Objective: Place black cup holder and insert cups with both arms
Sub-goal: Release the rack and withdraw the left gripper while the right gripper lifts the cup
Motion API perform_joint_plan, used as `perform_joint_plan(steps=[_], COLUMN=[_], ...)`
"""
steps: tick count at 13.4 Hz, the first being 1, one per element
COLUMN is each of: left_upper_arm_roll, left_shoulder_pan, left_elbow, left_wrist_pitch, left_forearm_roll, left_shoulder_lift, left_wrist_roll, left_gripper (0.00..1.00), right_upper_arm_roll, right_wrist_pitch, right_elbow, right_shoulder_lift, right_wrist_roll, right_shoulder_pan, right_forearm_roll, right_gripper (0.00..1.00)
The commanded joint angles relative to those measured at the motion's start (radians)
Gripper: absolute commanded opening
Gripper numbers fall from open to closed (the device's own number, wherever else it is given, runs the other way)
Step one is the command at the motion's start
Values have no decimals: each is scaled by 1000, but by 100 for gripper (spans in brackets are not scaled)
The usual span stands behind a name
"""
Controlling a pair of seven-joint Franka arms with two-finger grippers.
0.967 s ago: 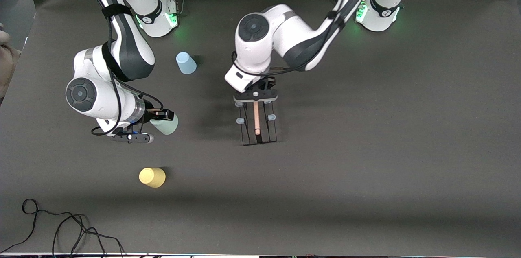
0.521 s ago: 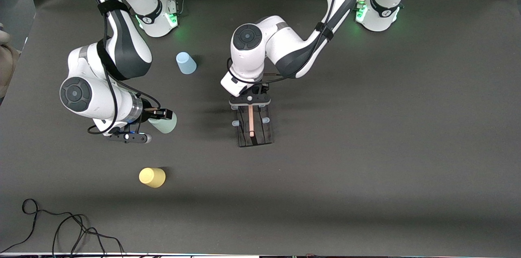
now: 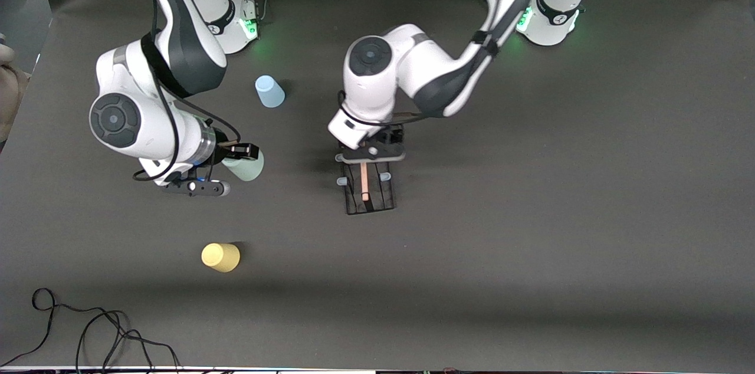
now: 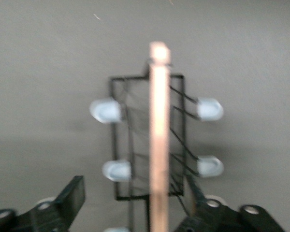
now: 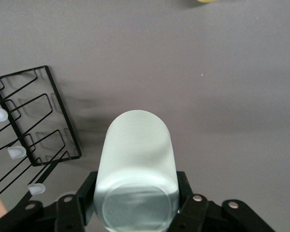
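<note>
with the left gripper (image 4: 130, 212) spread above the thin black wire rack (image 3: 368, 191), the wooden rod handle (image 4: 159, 135) could be snagged on retraction; the pale green plastic tumbler (image 5: 135, 169), clamped by the right gripper (image 5: 135, 203), could be dropped onto the table.

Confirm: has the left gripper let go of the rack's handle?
Yes, open. The left gripper has its fingers spread clear of the wooden handle; the black cup holder stands on the table.

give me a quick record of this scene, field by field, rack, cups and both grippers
rack: black cup holder stands on the table, wooden handle on top
left gripper: open, fingers either side of the handle, not gripping
right gripper: shut on the green cup, above the table toward the right arm's end
blue cup: upside down on the table, farther from the front camera than the rack
yellow cup: on the table, nearer the front camera than the rack
cups on pegs: none yet
</note>
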Motion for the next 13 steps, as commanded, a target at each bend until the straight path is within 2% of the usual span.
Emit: perform_joint_plan(steps=[1,4,8,9,10,13], left_upper_arm_roll=[-5,-5,-2,-2,-1,4], left_shoulder_pan=[153,343,573,626,670,763], left_elbow=[-112,-253,-262,-262,-262,-262], left_wrist_pitch=[-72,-150,-342,-380,-408,-446], left_forearm_roll=[-114,-183,-185,-185,-185,-180], left_shoulder_lift=[-160,-317,-403,-416,-433,-482], left_wrist_roll=[189,427,720,784,847,925], left_gripper=[100,100,100,100,100,100], right_upper_arm_roll=[-7,-7,-6,-7,-7,-9], right_wrist_pitch=[-16,-7,25,48,77,156], right_elbow=[8,6,0,-4,-6,-3], right_shoulder_lift=[-11,2,23,31,45,100], right_wrist_roll=[107,149,356,373,380,393], right_shoulder_pan=[75,174,312,334,346,365], right_forearm_roll=[14,15,24,54,82,84], right_gripper=[34,33,33,33,33,33])
